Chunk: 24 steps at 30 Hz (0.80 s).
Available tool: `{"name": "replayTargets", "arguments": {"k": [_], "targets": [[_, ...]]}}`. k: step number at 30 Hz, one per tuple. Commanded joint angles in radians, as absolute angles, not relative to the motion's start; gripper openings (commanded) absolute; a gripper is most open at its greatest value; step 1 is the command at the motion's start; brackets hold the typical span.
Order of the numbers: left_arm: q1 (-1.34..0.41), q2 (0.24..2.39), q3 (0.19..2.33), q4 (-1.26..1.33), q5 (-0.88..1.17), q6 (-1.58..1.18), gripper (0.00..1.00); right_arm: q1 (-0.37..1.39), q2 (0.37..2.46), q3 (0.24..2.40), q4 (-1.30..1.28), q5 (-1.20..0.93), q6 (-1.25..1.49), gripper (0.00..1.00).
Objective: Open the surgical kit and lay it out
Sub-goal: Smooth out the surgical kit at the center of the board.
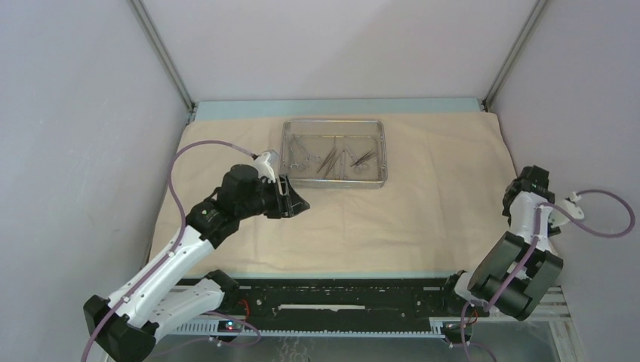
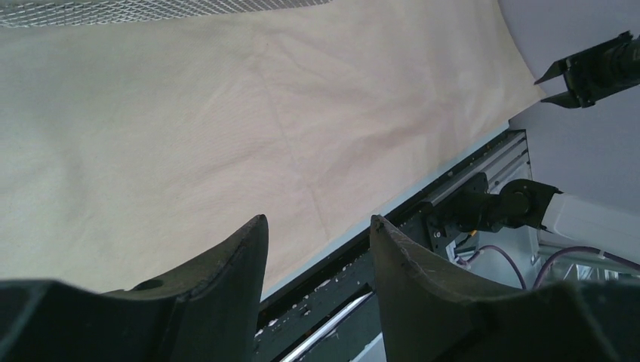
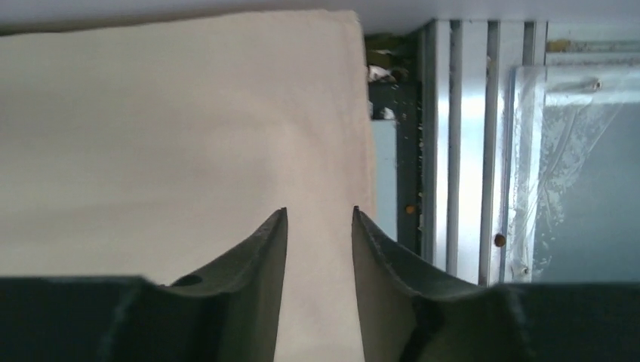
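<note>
While both are spread with nothing between the fingers, the left gripper (image 1: pixel 296 200) hangs right off the 7 o'clock corner of the steel mesh tray (image 1: pixel 383 154), and the right gripper (image 3: pixel 318 213) is over the 3 o'clock edge of the beige cloth wrap (image 1: pixel 355 226). The cloth's spread out flat, tray sitting at its 12 o'clock with the steel instruments (image 1: pixel 332 160) all inside.

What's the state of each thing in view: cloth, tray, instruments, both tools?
cloth wrap: unfolded, spread flat over the table
mesh tray: uncovered, on the cloth at far centre
instruments: inside the tray, not yet laid out
left tool: open, empty, above the cloth near the tray
right tool: open, empty, over the cloth's right edge
</note>
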<state>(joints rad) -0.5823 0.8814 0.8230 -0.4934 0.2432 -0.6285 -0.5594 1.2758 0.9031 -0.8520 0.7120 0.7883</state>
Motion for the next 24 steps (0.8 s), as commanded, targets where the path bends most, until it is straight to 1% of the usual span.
{"name": "replayTargets", "arguments": {"k": [1,2,3,4,5,8,11,12,14,18,24], "targets": [[-0.584,0.864,0.911,-0.534,0.247,-0.617,0.57,-0.705,1.304,0.804,-0.718,0.573,0.822,0.38],[-0.584,0.865,0.916,-0.541,0.247,-0.618,0.58,-0.739,1.315,0.785,-0.689,0.546,0.825,0.32],[-0.584,0.865,0.919,-0.547,0.250,-0.619,0.58,-0.767,1.329,0.775,-0.672,0.527,0.832,0.27],[-0.584,0.864,0.922,-0.553,0.250,-0.620,0.57,-0.789,1.345,0.773,-0.655,0.513,0.832,0.19],[-0.584,0.865,0.926,-0.561,0.249,-0.620,0.57,-0.806,1.357,0.773,-0.635,0.509,0.828,0.15],[-0.584,0.867,0.938,-0.581,0.241,-0.613,0.58,-0.858,1.375,0.773,-0.581,0.522,0.823,0.13],[-0.584,0.876,0.944,-0.588,0.245,-0.612,0.57,-0.939,1.412,0.777,-0.560,0.476,0.850,0.11],[-0.584,0.882,0.948,-0.588,0.251,-0.613,0.57,-0.965,1.438,0.787,-0.560,0.445,0.851,0.08],[-0.584,0.888,0.955,-0.590,0.257,-0.613,0.57,-0.993,1.503,0.834,-0.590,0.425,0.863,0.06],[-0.584,0.887,0.975,-0.600,0.259,-0.607,0.58,-1.007,1.635,0.966,-0.671,0.492,0.856,0.00],[-0.584,0.900,1.009,-0.609,0.271,-0.591,0.57,-1.072,1.692,0.976,-0.660,0.488,0.845,0.00]]}}
